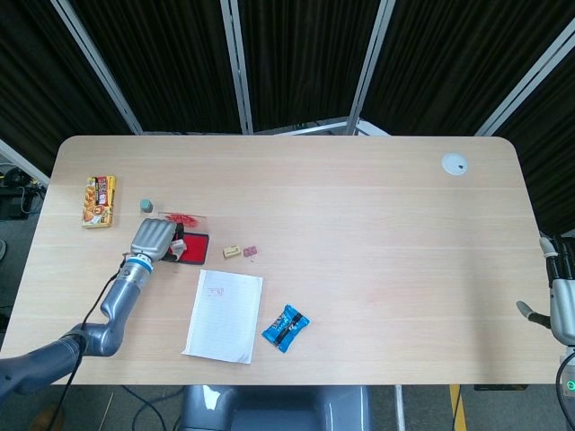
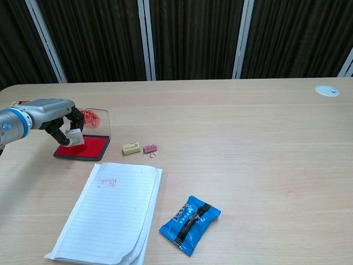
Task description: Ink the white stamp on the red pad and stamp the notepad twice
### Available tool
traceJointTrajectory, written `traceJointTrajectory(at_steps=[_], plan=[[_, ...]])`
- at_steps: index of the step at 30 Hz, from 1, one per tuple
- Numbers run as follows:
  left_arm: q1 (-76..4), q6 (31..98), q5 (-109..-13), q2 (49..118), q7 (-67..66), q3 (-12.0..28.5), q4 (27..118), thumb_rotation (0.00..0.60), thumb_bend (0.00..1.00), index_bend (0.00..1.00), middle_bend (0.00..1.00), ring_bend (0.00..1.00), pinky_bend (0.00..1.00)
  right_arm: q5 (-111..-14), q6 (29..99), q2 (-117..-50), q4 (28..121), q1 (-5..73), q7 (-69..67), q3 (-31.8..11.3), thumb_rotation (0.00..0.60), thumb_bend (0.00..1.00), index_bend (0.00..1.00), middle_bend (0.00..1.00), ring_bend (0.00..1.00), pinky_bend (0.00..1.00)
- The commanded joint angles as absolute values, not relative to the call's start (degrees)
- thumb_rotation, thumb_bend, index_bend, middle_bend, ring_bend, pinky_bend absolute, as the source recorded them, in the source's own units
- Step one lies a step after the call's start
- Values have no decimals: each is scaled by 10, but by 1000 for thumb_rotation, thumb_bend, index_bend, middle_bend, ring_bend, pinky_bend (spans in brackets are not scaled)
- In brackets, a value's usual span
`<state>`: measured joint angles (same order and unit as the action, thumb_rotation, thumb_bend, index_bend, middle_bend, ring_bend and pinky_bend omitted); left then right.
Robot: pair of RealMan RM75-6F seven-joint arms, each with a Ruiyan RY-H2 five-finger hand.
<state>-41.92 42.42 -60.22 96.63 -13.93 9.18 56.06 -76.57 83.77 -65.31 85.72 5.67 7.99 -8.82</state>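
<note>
My left hand (image 2: 52,112) (image 1: 152,239) grips the white stamp (image 2: 74,137) (image 1: 178,243), which rests tilted on the red ink pad (image 2: 83,147) (image 1: 192,248). The pad's clear lid (image 2: 95,120) stands open behind it. The white lined notepad (image 2: 110,212) (image 1: 225,314) lies in front of the pad, with one red stamp mark (image 2: 106,182) near its top left. Only a part of my right hand (image 1: 555,305) shows at the right edge of the head view; its fingers are visible.
A small tan block (image 2: 130,148) and a pink binder clip (image 2: 150,148) lie right of the pad. A blue snack packet (image 2: 190,223) lies right of the notepad. A yellow snack box (image 1: 99,200), a small grey object (image 1: 145,206) and a white disc (image 2: 326,90) sit further off.
</note>
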Motion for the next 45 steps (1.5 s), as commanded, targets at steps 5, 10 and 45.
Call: traceJointTrajectory(at_steps=[5,10,45], plan=[[-416,437,-618,944,-120,96,593,600,388,575,553,859,849,-765,838,-653,858,56,80,-88,600,0,0,0,0,0],[-410,462,-640,902,-111,100,665,600,387,575,553,858,849,-764,837,-653,858,56,80,-88,600,0,0,0,0,0],[-390,516,-832,861,-182,-16,888,600,386,587,558,857,849,-750,831,-650,850,55,74,-93,600,0,0,0,0,0]])
